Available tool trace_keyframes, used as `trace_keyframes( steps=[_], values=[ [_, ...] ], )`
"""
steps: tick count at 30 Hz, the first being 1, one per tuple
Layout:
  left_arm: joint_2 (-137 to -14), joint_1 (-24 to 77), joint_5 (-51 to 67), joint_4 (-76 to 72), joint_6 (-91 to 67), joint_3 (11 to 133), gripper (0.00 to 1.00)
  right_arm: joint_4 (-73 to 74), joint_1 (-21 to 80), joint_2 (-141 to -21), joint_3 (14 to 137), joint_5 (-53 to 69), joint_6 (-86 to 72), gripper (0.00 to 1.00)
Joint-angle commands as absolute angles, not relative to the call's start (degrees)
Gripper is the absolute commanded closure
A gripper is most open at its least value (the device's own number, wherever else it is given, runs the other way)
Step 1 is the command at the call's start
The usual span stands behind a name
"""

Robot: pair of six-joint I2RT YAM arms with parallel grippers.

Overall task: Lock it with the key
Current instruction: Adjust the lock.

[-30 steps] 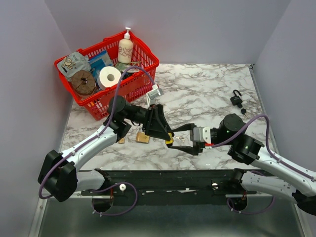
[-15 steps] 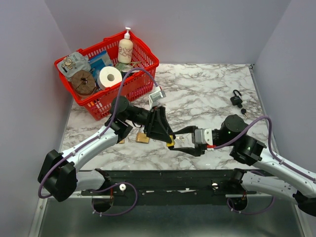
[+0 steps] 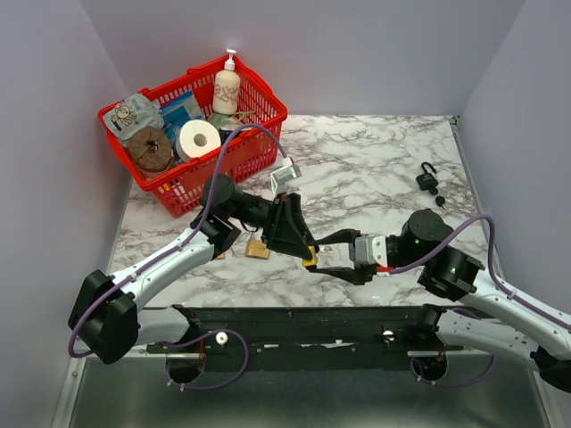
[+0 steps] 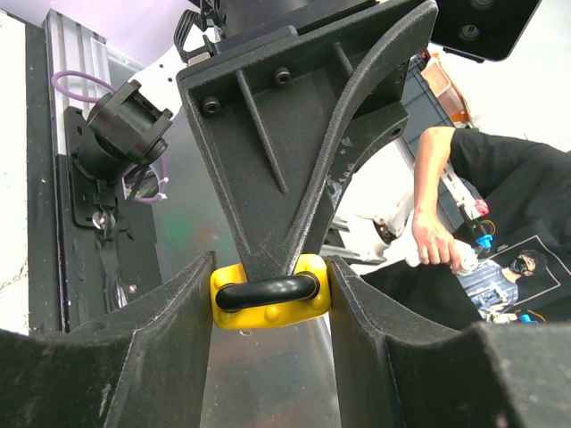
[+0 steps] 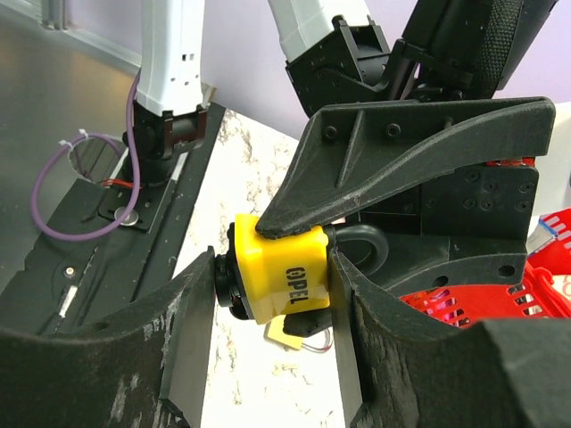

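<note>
The wrist cameras show the grip best. In the left wrist view the left gripper (image 4: 269, 308) pinches the yellow padlock (image 4: 268, 294) between its two fingers, the black shackle facing the lens. A wedge-shaped finger of the other arm comes down onto the lock from above. In the right wrist view the right gripper (image 5: 275, 299) is closed on the same lock from both sides, and there a finger of the left arm presses on top. That view alone shows black lettering on the lock's face and a dark round part jutting from its left side; whether that is a key I cannot tell. The top view gives only a yellow speck where the two arms meet, held above the near middle of the marble table (image 3: 375, 169).

A brass padlock (image 3: 257, 251) lies on the table just beside the left arm, partly under it. A black padlock (image 3: 427, 179) sits well apart, near the right edge. The red basket (image 3: 250, 152) at the far left holds a soap bottle (image 3: 227, 87) and a toilet roll (image 3: 198, 138). A person (image 4: 500, 223) in black shows behind the left fingers.

Since a second ago the joined grippers have slid slightly toward the near edge and the right arm's elbow has drawn back to the right; both loose padlocks lie unmoved
</note>
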State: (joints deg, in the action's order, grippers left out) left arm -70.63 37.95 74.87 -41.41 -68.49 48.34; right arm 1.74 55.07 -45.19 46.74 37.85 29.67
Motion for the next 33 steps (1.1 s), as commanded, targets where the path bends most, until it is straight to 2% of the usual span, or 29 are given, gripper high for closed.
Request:
trace_keyframes(
  steps=[1, 15, 19, 33],
  values=[
    [-69.9, 37.4, 78.4, -42.5, -67.9, 49.0, 1.00, 3.5, 54.8, -41.8, 46.9, 38.3, 31.3, 0.56],
    [-69.4, 37.4, 77.0, -39.4, -65.7, 47.9, 1.00, 0.9, 54.7, -43.1, 48.8, 32.0, 25.6, 0.63],
    [-68.7, 37.4, 75.9, -36.0, -63.5, 47.4, 1.00, -1.0, 54.8, -43.2, 48.8, 25.1, 23.6, 0.72],
    [-68.9, 37.0, 72.2, -34.1, -63.8, 47.1, 1.00, -4.7, 54.8, -45.5, 48.5, 14.4, 21.4, 0.76]
  ],
)
